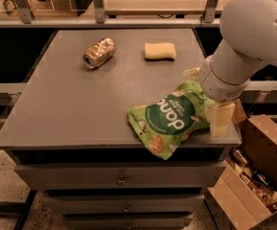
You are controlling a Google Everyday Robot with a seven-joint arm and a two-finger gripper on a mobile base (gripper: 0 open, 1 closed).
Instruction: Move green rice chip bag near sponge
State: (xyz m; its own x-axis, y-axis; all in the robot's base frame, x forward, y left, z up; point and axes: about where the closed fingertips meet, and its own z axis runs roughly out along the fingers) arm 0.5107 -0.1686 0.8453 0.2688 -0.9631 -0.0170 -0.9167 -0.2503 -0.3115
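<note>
The green rice chip bag (171, 119) lies flat near the table's front right edge, one corner hanging over the front. The pale yellow sponge (160, 51) lies at the back middle of the table, well apart from the bag. My gripper (206, 97) is down at the bag's right end. One pale finger (220, 120) is on the near side and the other (192, 73) on the far side. The fingers stand apart, with the bag's end between them. The big white arm hides the rest of the wrist.
A crushed metallic can (98, 52) lies at the back left of the grey table (71, 104). Drawers sit under the tabletop. An open cardboard box (258, 176) with items stands on the floor at the right. A shelf rail runs behind the table.
</note>
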